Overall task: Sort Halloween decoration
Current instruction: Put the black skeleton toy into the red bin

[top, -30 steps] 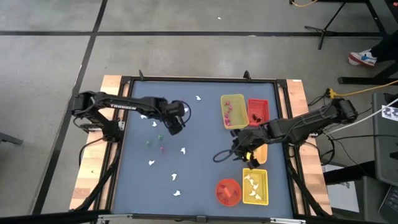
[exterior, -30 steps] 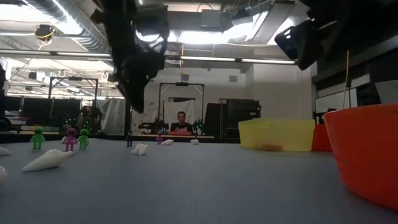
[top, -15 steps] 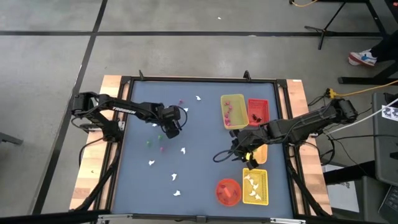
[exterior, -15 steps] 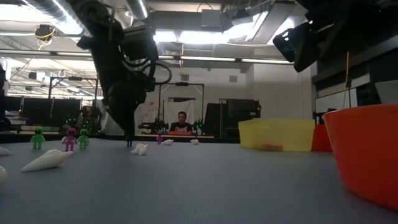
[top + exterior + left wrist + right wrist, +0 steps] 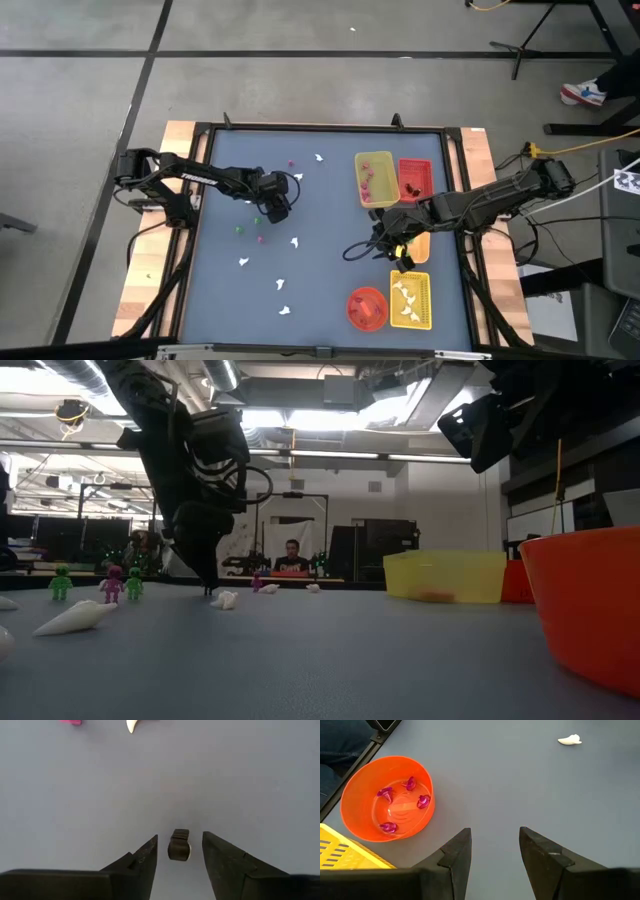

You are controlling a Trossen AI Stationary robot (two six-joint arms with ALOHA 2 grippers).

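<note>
Overhead, left gripper [image 5: 273,212] low at table's [image 5: 330,290] ten o'clock; right gripper [image 5: 393,240] waiting at three. Through left wrist, open around dark bit [image 5: 179,844], fingers [image 5: 145,857] not touching. Through right wrist, open above bare table

The picture's edge is cutting off a pink piece [image 5: 70,722] and a white piece [image 5: 132,725] in the left wrist view; the yellow tray [image 5: 347,854] is showing only a corner in the right wrist view.
</note>
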